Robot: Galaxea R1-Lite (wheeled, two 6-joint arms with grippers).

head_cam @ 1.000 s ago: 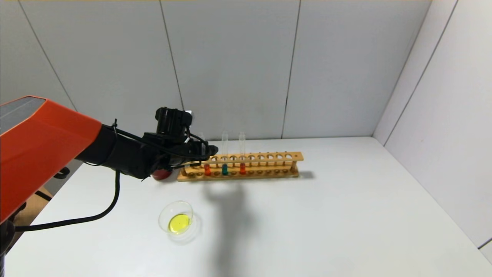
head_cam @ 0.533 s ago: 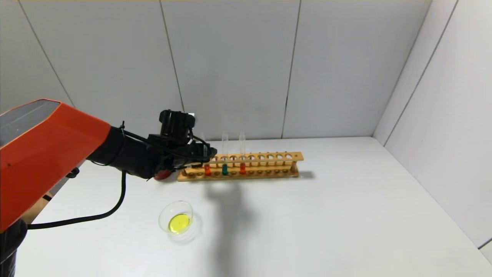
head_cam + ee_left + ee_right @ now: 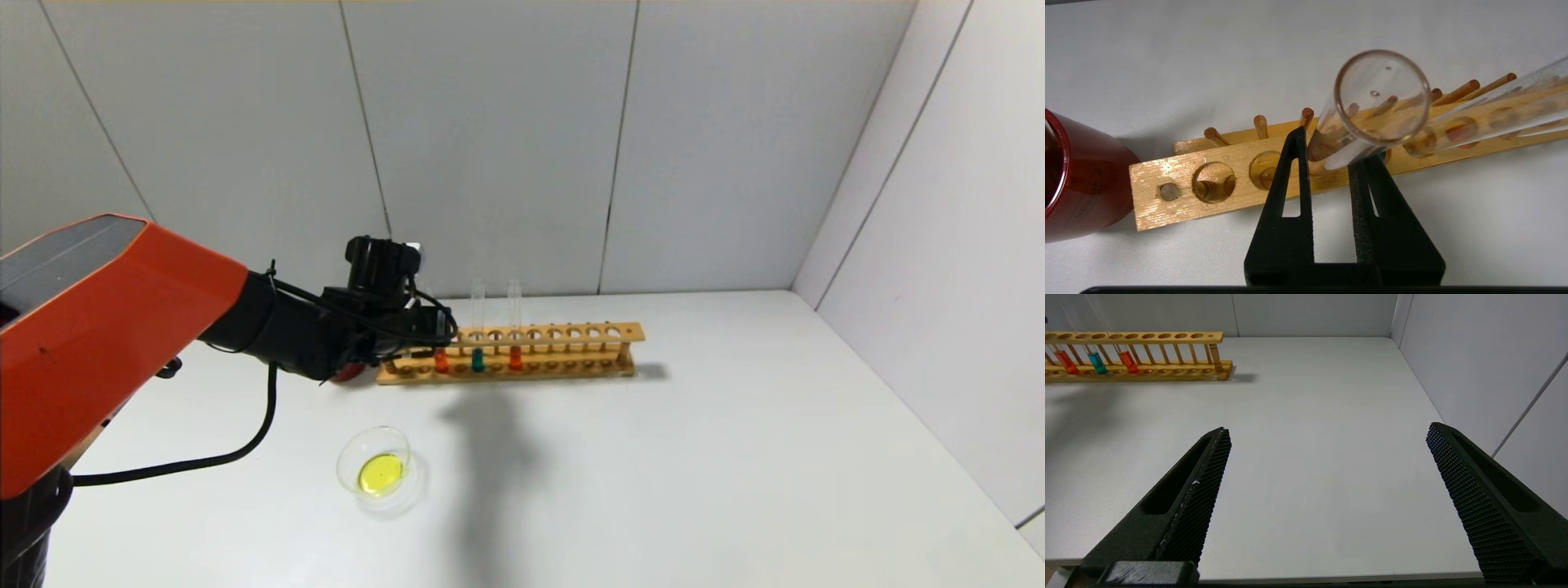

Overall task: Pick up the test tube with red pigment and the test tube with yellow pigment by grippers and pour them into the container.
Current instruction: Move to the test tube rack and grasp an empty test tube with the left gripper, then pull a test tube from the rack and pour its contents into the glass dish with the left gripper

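Pretty plain setup here: a white table (image 3: 735,457) fills the room's corner, with pale grey panelled walls (image 3: 490,139) behind and on the right. Dark seams split the panels. Soft, even light, faint shadows on the tabletop.

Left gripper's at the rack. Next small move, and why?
Probably lift the test tube with red pigment straight up: the left gripper straddles it in the rack, and the container holds only yellow liquid. The right gripper hangs open over the table.
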